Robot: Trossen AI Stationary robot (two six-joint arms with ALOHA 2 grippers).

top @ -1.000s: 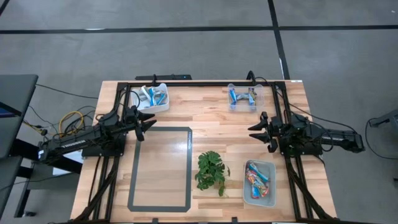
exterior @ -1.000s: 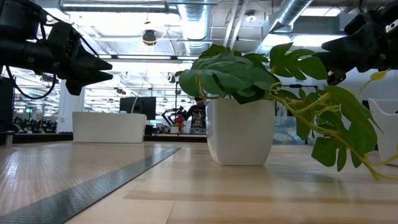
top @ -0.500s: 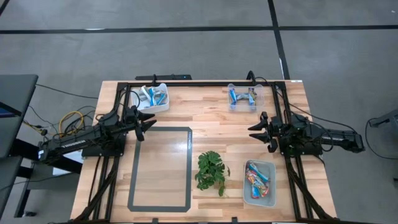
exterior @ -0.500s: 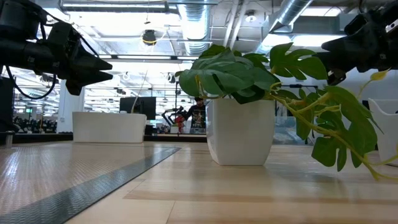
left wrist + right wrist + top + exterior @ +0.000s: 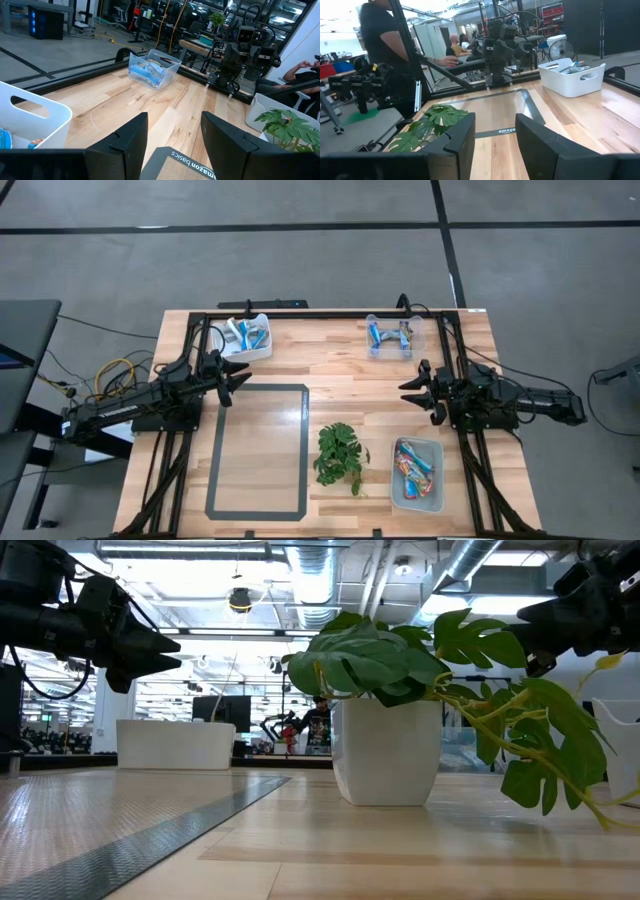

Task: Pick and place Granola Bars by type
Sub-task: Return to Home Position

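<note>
Left fingers [image 5: 125, 145] and right fingers [image 5: 460, 140], spread and empty, hang near the bench's [image 5: 340, 370] left and right edges, flanking a mat [image 5: 258, 450] printed "amazon basics"; Granola Bars [image 5: 412, 463] fill a white bin [image 5: 266, 343] far-left corner, clear bin [image 5: 368, 335] far-right, gray bin [image 5: 436, 480] near-right.

Robotics lab in an open industrial hall. Marked by bare silver ducts [image 5: 470, 570] and strip lights overhead, grey concrete floor [image 5: 300, 270], metal racks with cabled equipment [image 5: 165, 22], a seated person [image 5: 302, 76] at a bench beyond.
</note>
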